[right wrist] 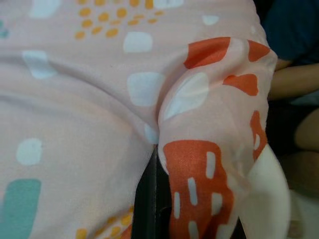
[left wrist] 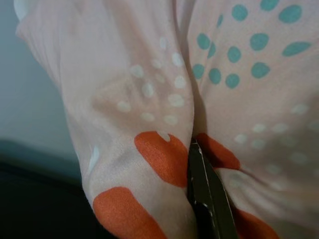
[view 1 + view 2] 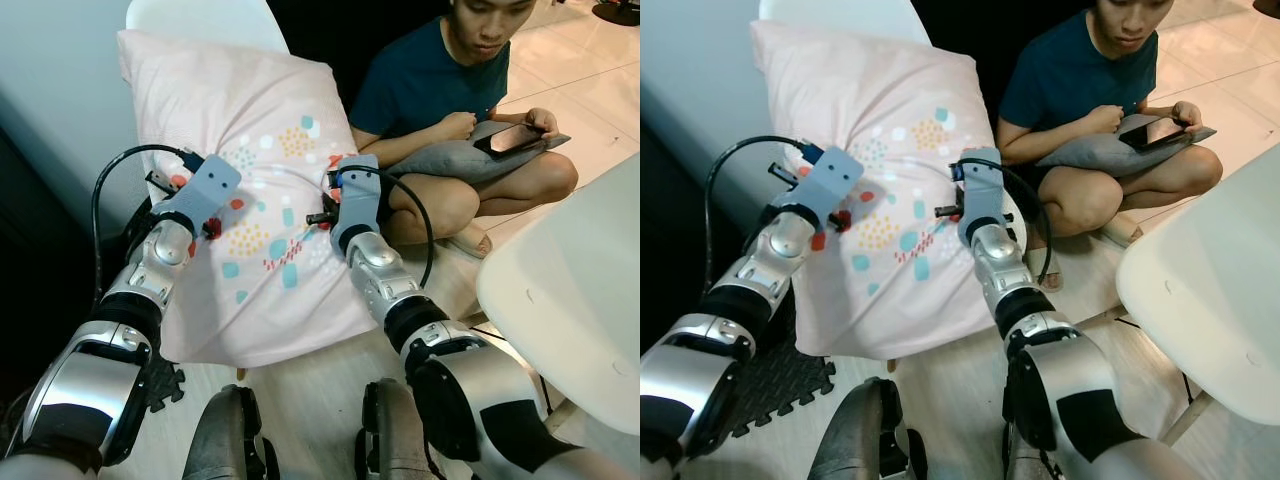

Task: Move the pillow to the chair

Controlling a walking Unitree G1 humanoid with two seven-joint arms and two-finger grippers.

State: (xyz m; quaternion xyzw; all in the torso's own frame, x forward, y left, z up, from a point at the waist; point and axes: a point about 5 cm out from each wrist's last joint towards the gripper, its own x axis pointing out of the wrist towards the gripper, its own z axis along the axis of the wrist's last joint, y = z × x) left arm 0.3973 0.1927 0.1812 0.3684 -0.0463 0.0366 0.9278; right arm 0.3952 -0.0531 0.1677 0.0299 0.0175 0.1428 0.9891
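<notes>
A pale pink pillow with teal, orange and white patches lies against a white chair in front of me, its lower edge hanging over the chair's front. My left gripper pinches the pillow's left edge. In the left wrist view a black finger is pressed into a fold with orange spots. My right gripper grips the pillow's right edge. The right wrist view has a black finger sunk in a bunched fold of the pillow. Both are shut on the fabric.
A person sits on the floor close to the pillow's right side, holding a phone over a grey cushion. A second white chair seat stands at my right. A black foam mat lies on the floor at the left.
</notes>
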